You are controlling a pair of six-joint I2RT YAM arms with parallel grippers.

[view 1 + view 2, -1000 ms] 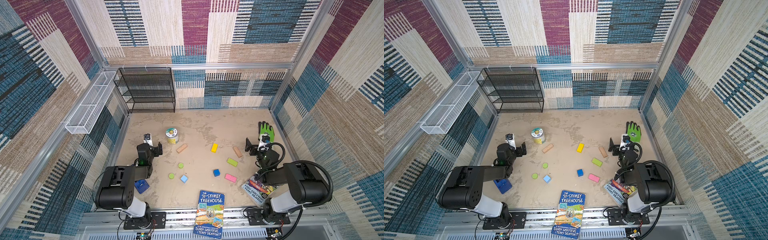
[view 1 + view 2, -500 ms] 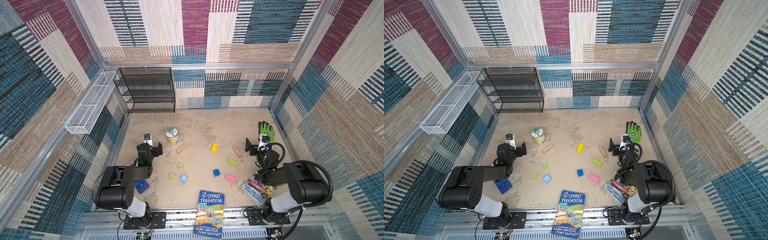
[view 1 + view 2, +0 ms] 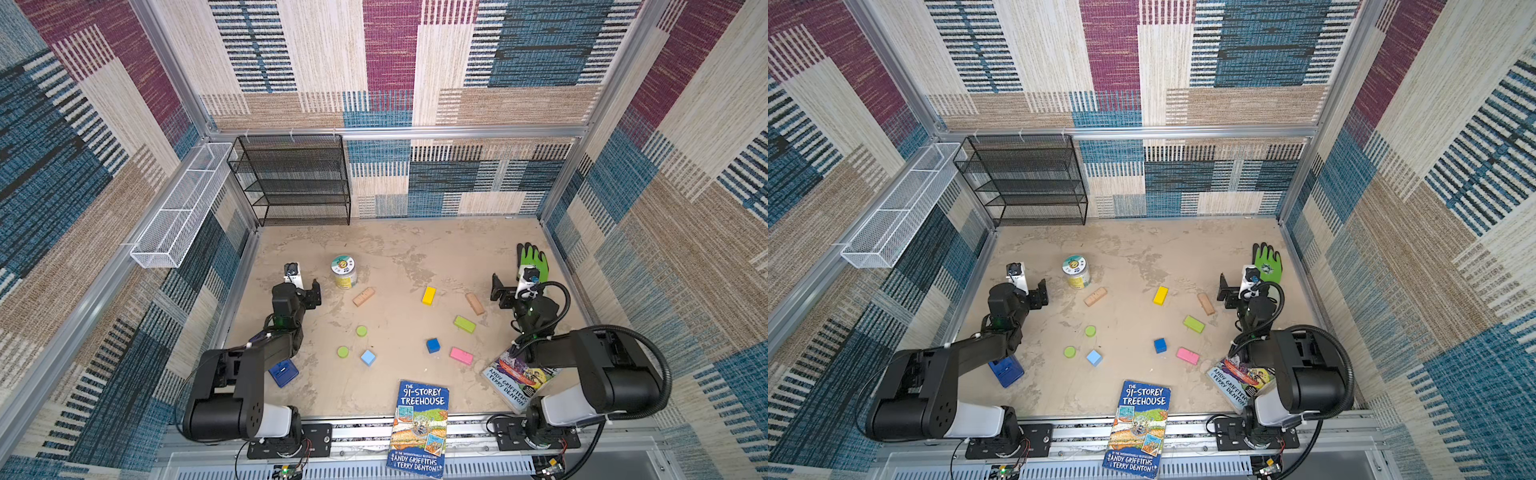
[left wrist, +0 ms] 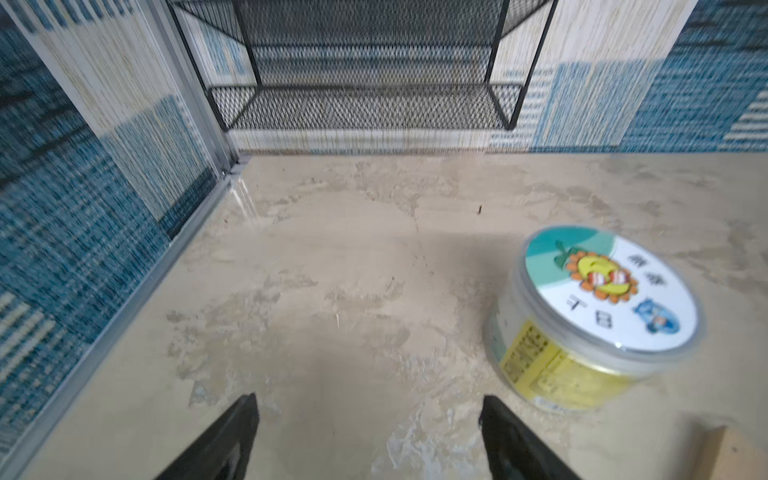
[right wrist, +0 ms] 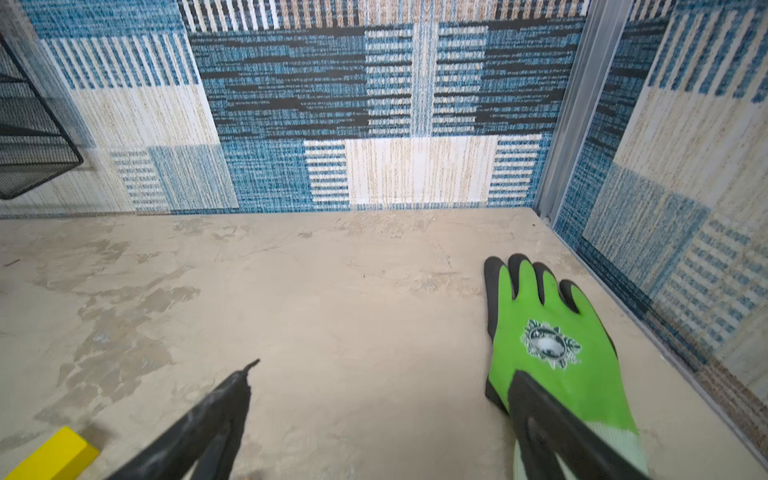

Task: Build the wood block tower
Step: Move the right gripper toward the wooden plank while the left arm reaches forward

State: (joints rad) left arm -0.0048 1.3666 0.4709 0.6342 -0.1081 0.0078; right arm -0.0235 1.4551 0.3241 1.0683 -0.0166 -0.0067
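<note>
The left gripper [image 4: 368,405] has its black fingers wide apart with nothing between them, next to the round tin with a yellow label [image 4: 582,324]. The right gripper [image 5: 382,374] is wide apart and empty too, by the green glove [image 5: 548,345]. Between the arms the small wood blocks [image 3: 464,324] lie apart on the sandy table [image 3: 399,257]: tan bar [image 3: 363,297], yellow oblong [image 3: 429,296], dark-blue cube [image 3: 433,345].

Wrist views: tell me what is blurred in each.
Left wrist view: the round yellow-labelled tin looks soft, and the black left fingers at the frame edge are softer still. Right wrist view: the green-and-black work glove is fairly crisp, while the black right fingers and the yellow wood block in the corner are smeared.
</note>
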